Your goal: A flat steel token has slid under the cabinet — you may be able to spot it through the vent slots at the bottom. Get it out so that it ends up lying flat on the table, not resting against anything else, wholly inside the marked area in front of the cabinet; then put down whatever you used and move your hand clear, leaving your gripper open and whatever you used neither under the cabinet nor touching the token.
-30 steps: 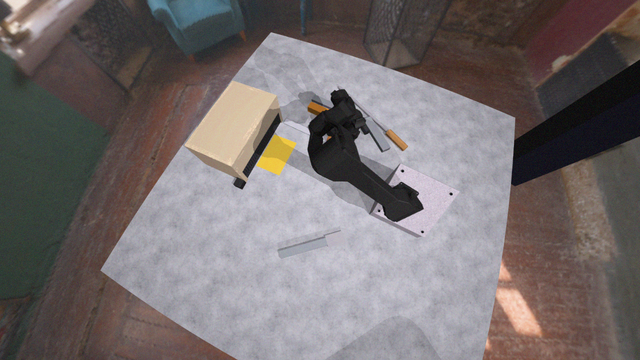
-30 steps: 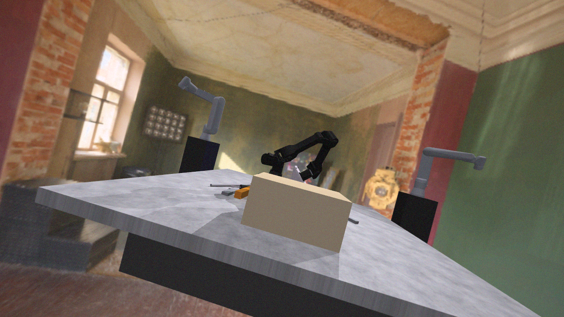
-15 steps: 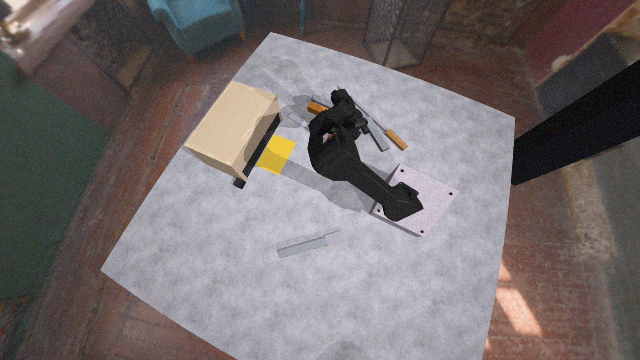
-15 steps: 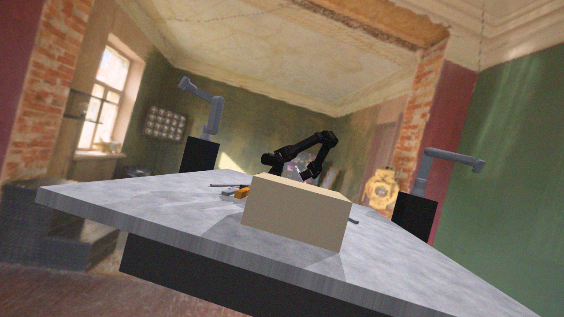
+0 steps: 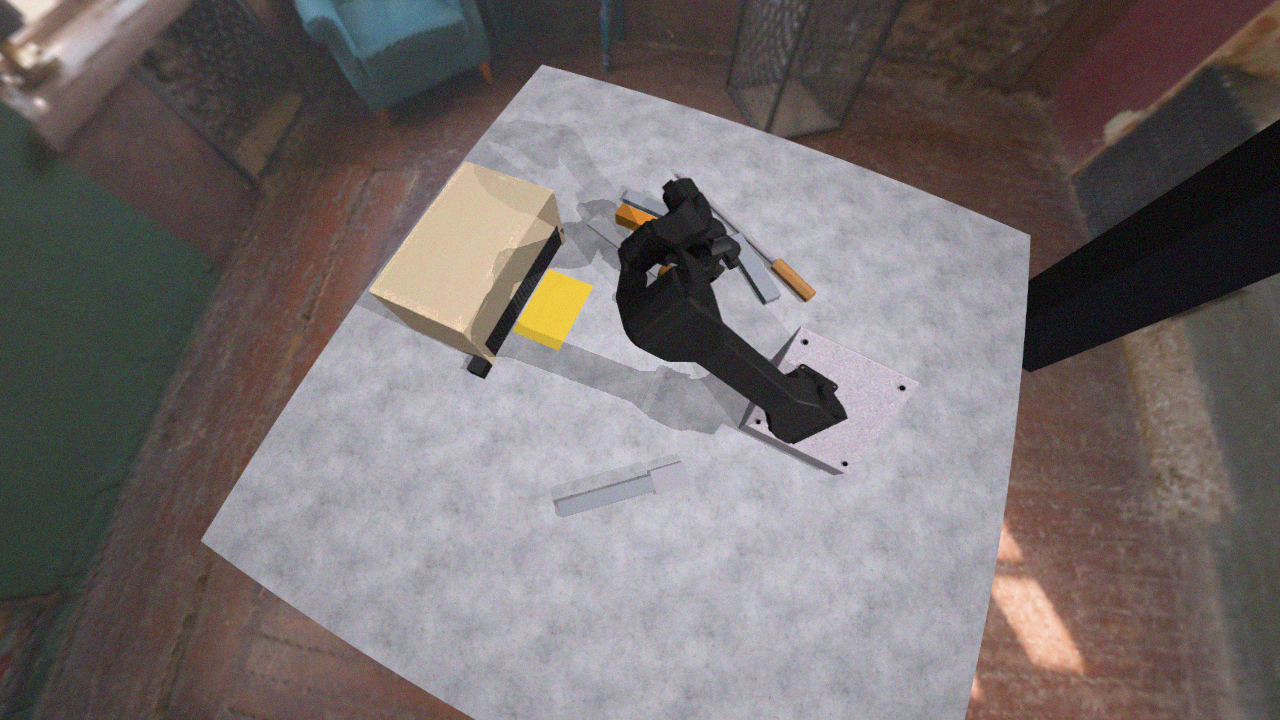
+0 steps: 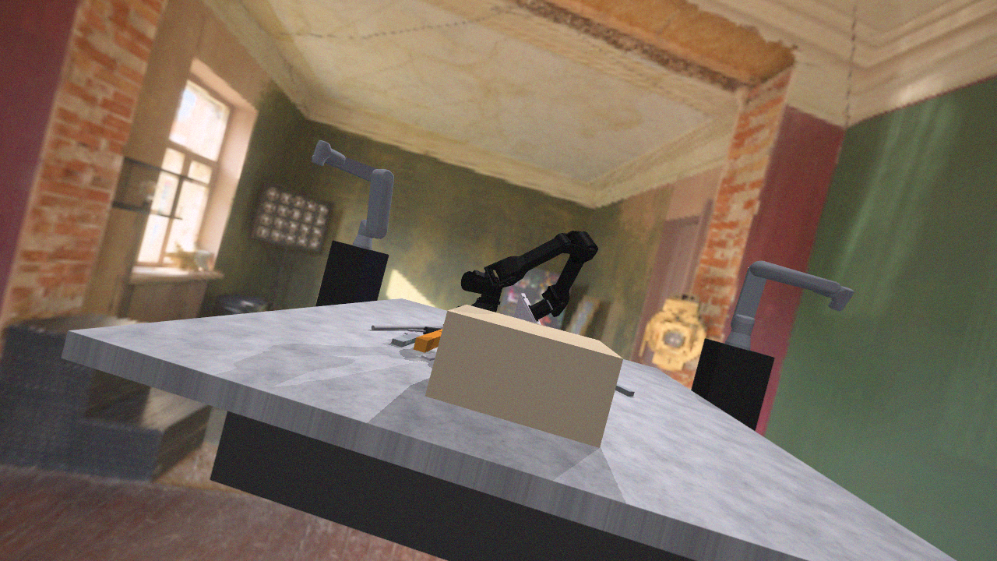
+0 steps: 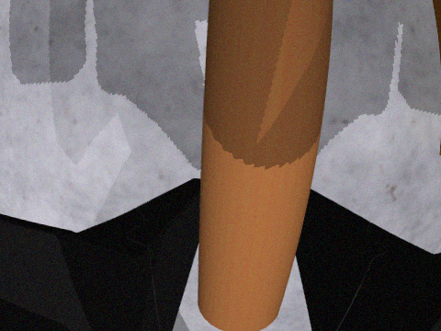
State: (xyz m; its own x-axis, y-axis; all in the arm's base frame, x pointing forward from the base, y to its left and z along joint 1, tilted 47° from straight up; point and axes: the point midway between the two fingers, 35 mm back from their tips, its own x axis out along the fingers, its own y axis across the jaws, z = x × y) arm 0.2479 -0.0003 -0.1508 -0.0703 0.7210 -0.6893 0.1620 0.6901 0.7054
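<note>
My gripper [image 7: 249, 195] [image 5: 666, 261] is shut on the round orange handle [image 7: 257, 202] of a tool and holds it a little above the grey table [image 5: 501, 573]. It hangs to the right of the tan cabinet [image 5: 460, 255] [image 6: 523, 373]. The cabinet's black slotted vent front [image 5: 526, 288] faces the yellow marked area [image 5: 553, 308], which has nothing lying on it. The steel token is not in view. In the exterior view the cabinet hides my fingers.
A tool with a blocky orange handle [image 5: 631, 214] [image 6: 427, 340] lies behind my gripper. A thin rod with an orange handle [image 5: 793, 279] and a grey bar [image 5: 759, 279] lie to its right. A flat grey tool [image 5: 617, 488] lies nearer the front. The arm's base plate [image 5: 863, 394] is on the right.
</note>
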